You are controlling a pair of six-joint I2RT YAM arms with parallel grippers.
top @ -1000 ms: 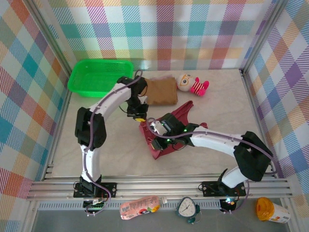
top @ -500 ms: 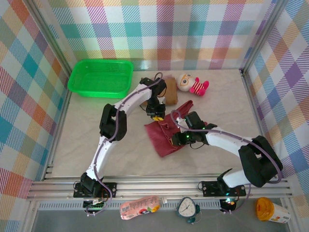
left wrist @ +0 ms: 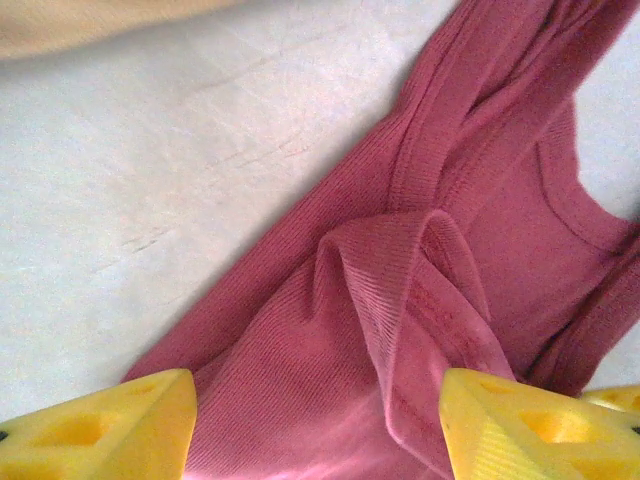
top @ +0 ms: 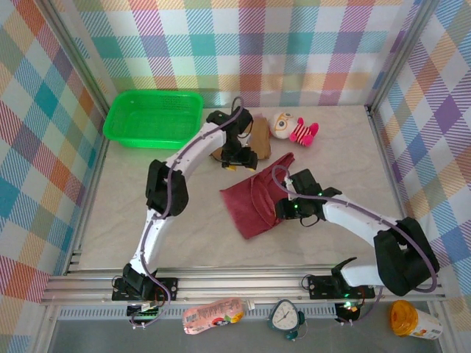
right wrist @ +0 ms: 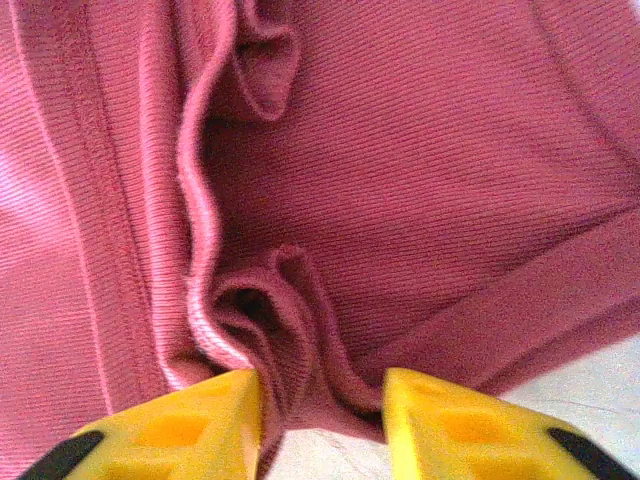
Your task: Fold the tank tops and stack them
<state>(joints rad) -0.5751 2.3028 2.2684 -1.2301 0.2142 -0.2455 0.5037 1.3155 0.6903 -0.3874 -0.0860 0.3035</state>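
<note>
From above, the maroon tank top [top: 250, 206] lies mid-table [top: 147, 213] as a rough rectangle, its straps toward the far right. The left gripper [top: 239, 158] is at its far edge and the right gripper [top: 280, 210] at its right edge.

Left wrist: the yellow fingers [left wrist: 110, 430] are spread wide, with a loose raised ridge of ribbed cloth between them.

Right wrist: the fingers [right wrist: 170, 430] stand parted beside a puckered hem and are not pinching it.
</note>
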